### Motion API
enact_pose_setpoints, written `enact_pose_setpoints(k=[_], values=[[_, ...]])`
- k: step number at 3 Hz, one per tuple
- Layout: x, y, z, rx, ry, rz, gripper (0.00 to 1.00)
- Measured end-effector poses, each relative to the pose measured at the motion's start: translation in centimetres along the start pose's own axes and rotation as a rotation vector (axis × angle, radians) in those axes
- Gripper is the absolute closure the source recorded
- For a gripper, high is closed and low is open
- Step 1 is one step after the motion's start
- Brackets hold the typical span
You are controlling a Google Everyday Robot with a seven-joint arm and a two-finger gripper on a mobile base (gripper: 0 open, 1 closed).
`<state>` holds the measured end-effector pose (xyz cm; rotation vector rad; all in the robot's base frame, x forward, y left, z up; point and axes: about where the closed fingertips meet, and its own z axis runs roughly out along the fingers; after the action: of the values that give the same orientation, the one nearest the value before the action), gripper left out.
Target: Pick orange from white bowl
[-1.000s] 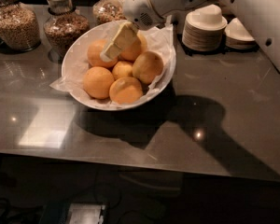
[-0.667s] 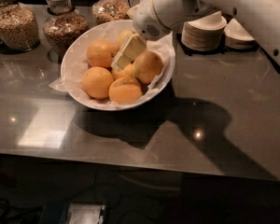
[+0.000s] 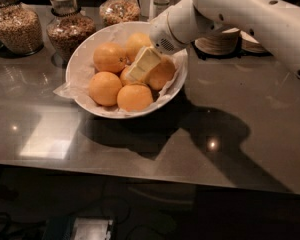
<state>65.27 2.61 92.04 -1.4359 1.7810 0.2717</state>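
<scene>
Reaching down into the white bowl (image 3: 85, 66) on the dark counter (image 3: 250, 109), the gripper (image 3: 141, 65) sits among the piled oranges (image 3: 109, 57), jaw state untellable; next it likely must close on one and lift.

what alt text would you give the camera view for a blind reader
A white robot arm reaches its gripper into a white bowl of oranges on a dark reflective counter. Glass jars of grains stand behind the bowl.
</scene>
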Motion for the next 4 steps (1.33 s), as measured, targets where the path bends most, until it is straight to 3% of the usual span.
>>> enact_pose_setpoints(k=[1,3,4], values=[[-0.1,-0.1,0.0,0.006,-0.004,0.001,0.0],[-2.3,-1.4,-2.5,0.107,0.032,0.01,0.0],[-2.3,-1.4,-2.5,0.108,0.034,0.012,0.0]])
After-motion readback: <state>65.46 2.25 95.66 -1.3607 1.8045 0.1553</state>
